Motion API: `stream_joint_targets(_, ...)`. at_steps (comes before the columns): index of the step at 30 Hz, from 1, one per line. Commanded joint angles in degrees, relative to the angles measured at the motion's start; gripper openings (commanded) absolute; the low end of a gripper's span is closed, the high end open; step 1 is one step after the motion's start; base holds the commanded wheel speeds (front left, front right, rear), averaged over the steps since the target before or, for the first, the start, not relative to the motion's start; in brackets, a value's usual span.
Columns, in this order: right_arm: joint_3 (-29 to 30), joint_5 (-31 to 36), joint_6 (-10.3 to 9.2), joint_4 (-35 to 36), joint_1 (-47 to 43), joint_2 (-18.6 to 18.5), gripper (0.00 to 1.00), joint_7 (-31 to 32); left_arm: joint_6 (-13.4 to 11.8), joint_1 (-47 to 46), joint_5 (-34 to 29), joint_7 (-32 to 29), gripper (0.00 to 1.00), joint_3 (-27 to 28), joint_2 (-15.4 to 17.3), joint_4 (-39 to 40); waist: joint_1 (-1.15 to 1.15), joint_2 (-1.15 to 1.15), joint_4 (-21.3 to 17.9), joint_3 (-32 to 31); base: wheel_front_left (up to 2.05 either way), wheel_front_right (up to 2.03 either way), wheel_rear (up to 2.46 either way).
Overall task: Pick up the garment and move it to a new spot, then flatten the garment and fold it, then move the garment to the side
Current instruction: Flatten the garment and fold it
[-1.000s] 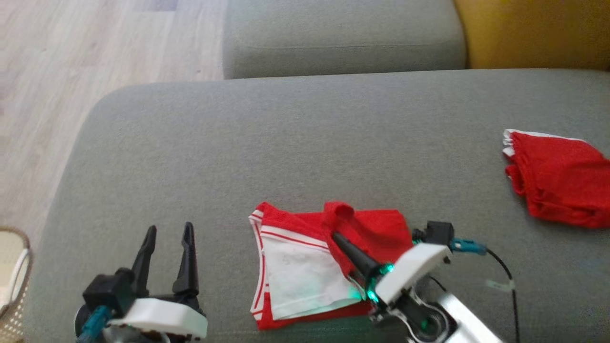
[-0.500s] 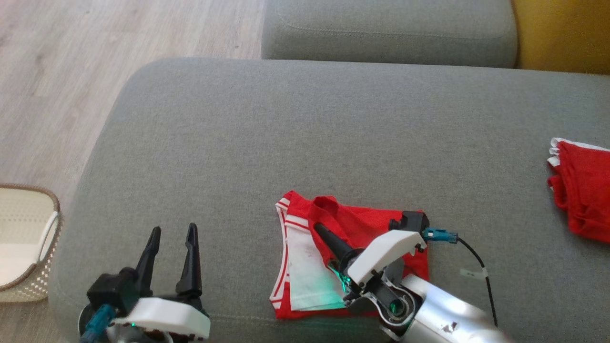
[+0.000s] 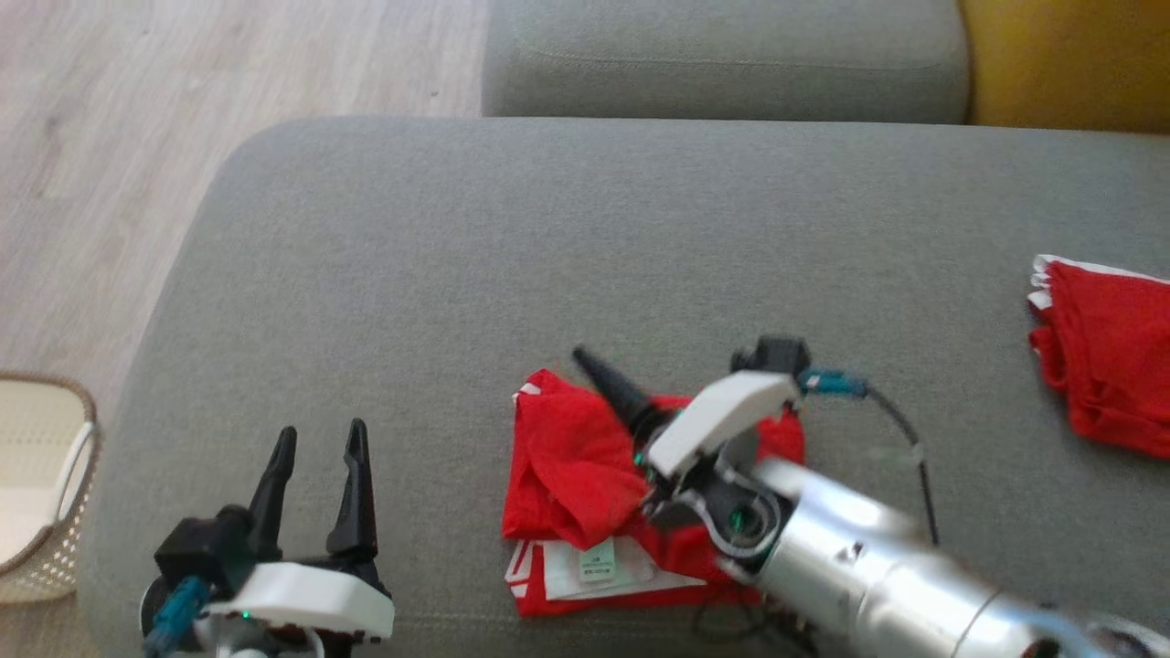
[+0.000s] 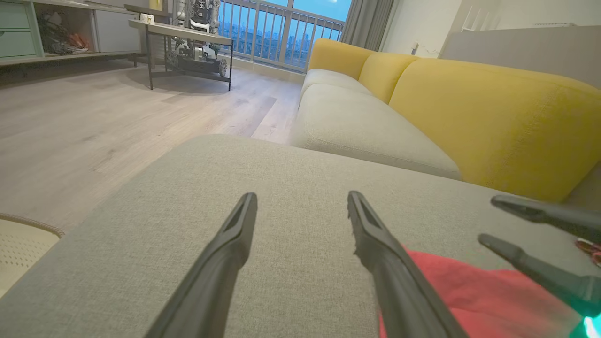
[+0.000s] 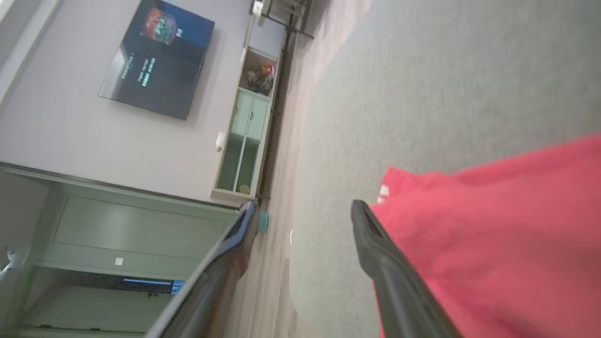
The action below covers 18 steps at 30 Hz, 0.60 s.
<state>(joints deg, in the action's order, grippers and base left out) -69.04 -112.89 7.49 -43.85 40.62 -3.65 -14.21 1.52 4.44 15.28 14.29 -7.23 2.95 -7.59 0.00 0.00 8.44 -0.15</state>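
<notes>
The red garment (image 3: 567, 457) lies folded near the front edge of the grey ottoman (image 3: 457, 256), with white-striped trim and a white label (image 3: 596, 559) showing at its near side. My right gripper (image 3: 590, 366) is over the garment's far edge, open, with nothing between its fingers (image 5: 375, 249). The red cloth (image 5: 493, 234) lies to the right of them in the right wrist view. My left gripper (image 3: 322, 429) stands open to the left of the garment over bare cushion. In the left wrist view the garment (image 4: 469, 295) lies beside my left gripper (image 4: 301, 197).
A second red garment (image 3: 1106, 347) lies folded at the ottoman's right end. A cream woven basket (image 3: 37, 493) stands on the wooden floor at the left. Behind are a grey seat cushion (image 3: 722, 55) and a yellow sofa back (image 3: 1060, 64).
The red layer has been drawn leftward over the white panel, which is now mostly covered. My right gripper has moved up and left past the fold. The camera shifted; the left gripper kept still.
</notes>
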Motion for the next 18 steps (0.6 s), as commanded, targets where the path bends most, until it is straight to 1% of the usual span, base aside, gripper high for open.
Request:
stream_joint_targets(1,1.8,1.9,0.0,0.3,2.5,0.8,1.0,-0.7,-0.3,-2.6,-0.2,0.7,1.0,2.1,-0.1,2.1,0.0,0.0,-0.7,-0.5,0.0,0.0,0.0)
stream_joint_targets(5,5.6,10.4,0.0,-3.0,4.2,0.3,1.0,-0.8,-0.5,-2.1,-0.3,0.7,1.0,2.2,-0.1,2.5,0.0,0.0,-2.0,-1.6,0.0,0.0,0.0)
stream_joint_targets(8,9.6,19.5,0.0,-4.2,5.5,-1.8,1.0,-0.8,-0.7,-1.9,-0.3,0.7,1.0,2.3,-0.1,2.8,0.0,0.0,-3.1,-2.0,0.0,0.0,0.0)
stream_joint_targets(10,13.7,25.9,0.0,-4.5,5.6,-3.4,1.0,-0.8,-0.8,-1.8,-0.3,0.7,1.0,2.5,-0.1,3.2,0.0,0.0,-3.9,-2.2,0.0,0.0,0.0)
stream_joint_targets(11,18.5,32.1,0.0,-3.9,4.8,-5.0,1.0,-0.8,-0.9,-1.9,-0.3,0.7,1.0,2.5,-0.1,3.5,0.0,0.0,-4.5,-2.3,0.0,0.0,0.0)
stream_joint_targets(14,25.3,45.3,0.0,-1.9,3.0,-8.2,1.0,-0.8,-1.0,-2.1,-0.3,0.7,1.0,2.5,-0.1,3.9,0.0,0.0,-5.3,-2.3,0.0,0.0,0.0)
stream_joint_targets(18,36.6,62.9,0.0,4.2,-3.1,-10.4,1.0,-0.8,-1.1,-2.4,-0.3,0.7,1.0,2.6,-0.1,4.3,0.0,0.0,-5.9,-2.3,0.0,0.0,0.0)
